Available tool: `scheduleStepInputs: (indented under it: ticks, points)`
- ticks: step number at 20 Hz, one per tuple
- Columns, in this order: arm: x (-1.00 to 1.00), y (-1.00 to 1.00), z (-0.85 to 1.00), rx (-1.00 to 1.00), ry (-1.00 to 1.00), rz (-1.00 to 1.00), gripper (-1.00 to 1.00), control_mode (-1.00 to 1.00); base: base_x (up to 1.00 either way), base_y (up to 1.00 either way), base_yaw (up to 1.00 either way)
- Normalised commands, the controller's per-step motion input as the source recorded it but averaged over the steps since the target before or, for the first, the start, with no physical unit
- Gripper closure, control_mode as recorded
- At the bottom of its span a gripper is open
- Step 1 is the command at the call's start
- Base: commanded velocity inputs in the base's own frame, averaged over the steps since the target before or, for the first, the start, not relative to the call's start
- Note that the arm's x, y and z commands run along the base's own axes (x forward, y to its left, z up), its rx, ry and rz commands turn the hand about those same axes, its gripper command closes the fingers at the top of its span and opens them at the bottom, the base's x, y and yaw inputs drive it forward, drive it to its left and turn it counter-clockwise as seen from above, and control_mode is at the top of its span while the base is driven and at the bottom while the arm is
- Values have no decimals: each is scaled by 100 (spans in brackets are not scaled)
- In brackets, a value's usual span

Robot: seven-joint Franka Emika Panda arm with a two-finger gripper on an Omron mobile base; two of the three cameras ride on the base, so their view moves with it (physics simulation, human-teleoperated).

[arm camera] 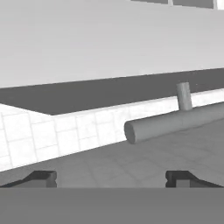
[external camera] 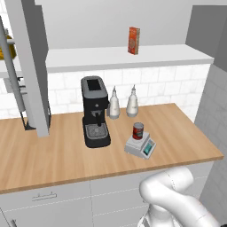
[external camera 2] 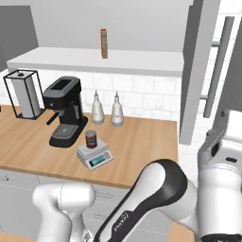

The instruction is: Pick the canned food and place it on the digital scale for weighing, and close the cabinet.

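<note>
The dark red canned food [external camera: 138,131] [external camera 2: 90,139] stands upright on the digital scale [external camera: 144,148] [external camera 2: 98,159], right of the coffee machine. Both doors of the grey cabinet [external camera: 32,66] [external camera 2: 197,71] stand open over the counter, their silver bar handles [external camera: 11,75] [external camera 2: 220,61] facing outward. In the hand view my gripper [arm camera: 111,178] is open, its fingertips [arm camera: 43,178] wide apart and nothing between them. One bar handle [arm camera: 175,121] lies close ahead of the tips, running right across the door face. My arm bends to the right toward that door.
A black coffee machine [external camera: 94,111] [external camera 2: 65,109] and two white bottles [external camera: 114,103] [external camera 2: 98,108] stand behind the scale. An orange-red box [external camera: 134,40] [external camera 2: 103,43] stands on the upper shelf. A paper towel holder [external camera 2: 23,94] sits at the counter's far end.
</note>
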Motion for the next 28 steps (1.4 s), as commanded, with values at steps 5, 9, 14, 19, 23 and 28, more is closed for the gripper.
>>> scheduleStepInputs:
  ticks: [5,9,14,19,23,28]
  points:
    - [35,-30,-1,0,0,1,-100,-100,0,0,0]
    - [35,44,7,0,0,15,-100,-100,0,0,0]
    - [46,100,22,0,0,27,-100,-100,0,0,0]
    - [55,100,46,0,-1,25,-100,-100,0,0,0]
    - [66,100,45,0,0,22,-100,-100,0,0,0]
    - [70,100,26,1,0,18,-100,-100,0,0,0]
